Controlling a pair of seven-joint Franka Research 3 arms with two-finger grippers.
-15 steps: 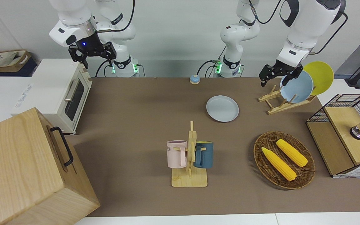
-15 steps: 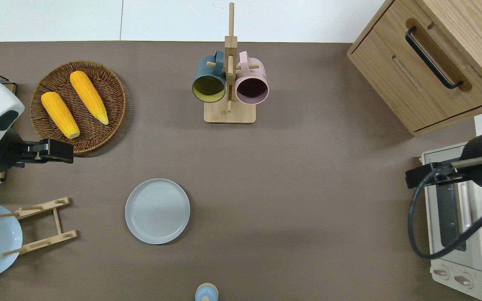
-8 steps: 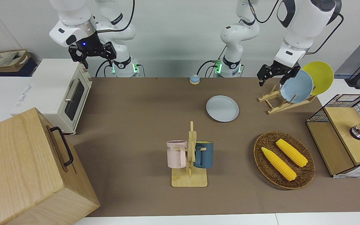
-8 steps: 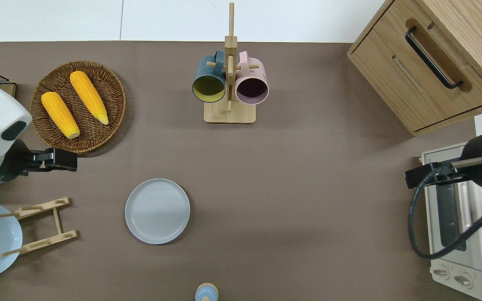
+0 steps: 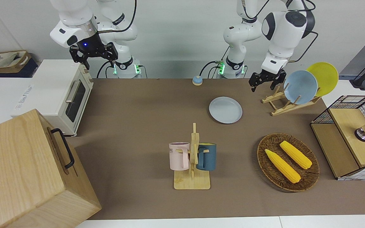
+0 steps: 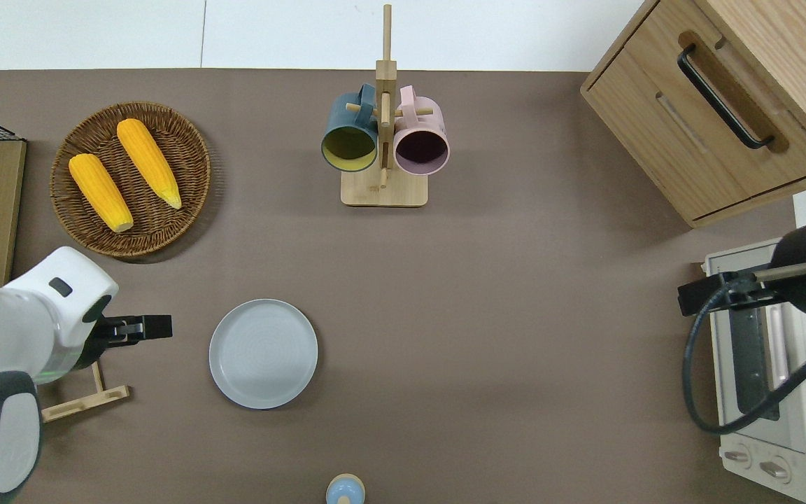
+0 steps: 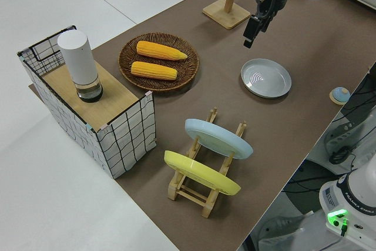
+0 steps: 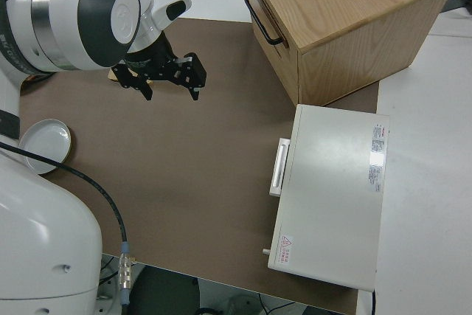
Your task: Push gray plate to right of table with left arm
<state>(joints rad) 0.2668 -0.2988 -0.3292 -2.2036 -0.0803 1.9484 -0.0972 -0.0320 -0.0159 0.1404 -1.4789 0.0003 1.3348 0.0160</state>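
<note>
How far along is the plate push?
Done: nothing yet. The gray plate sits untouched on the table, nearer the left arm's end. In hand: the left gripper is up in the air beside the plate, on the dish rack side, not touching it. Right arm parked. Left: lower to the rim, make contact, push the plate toward the right arm's end.

Two white jointed arms (image 5: 280,34), dark gray joint caps, black cables, small black grippers.

lab | two robot arms (image 5: 284,28) | staged kitchenware on table (image 5: 138,104)
</note>
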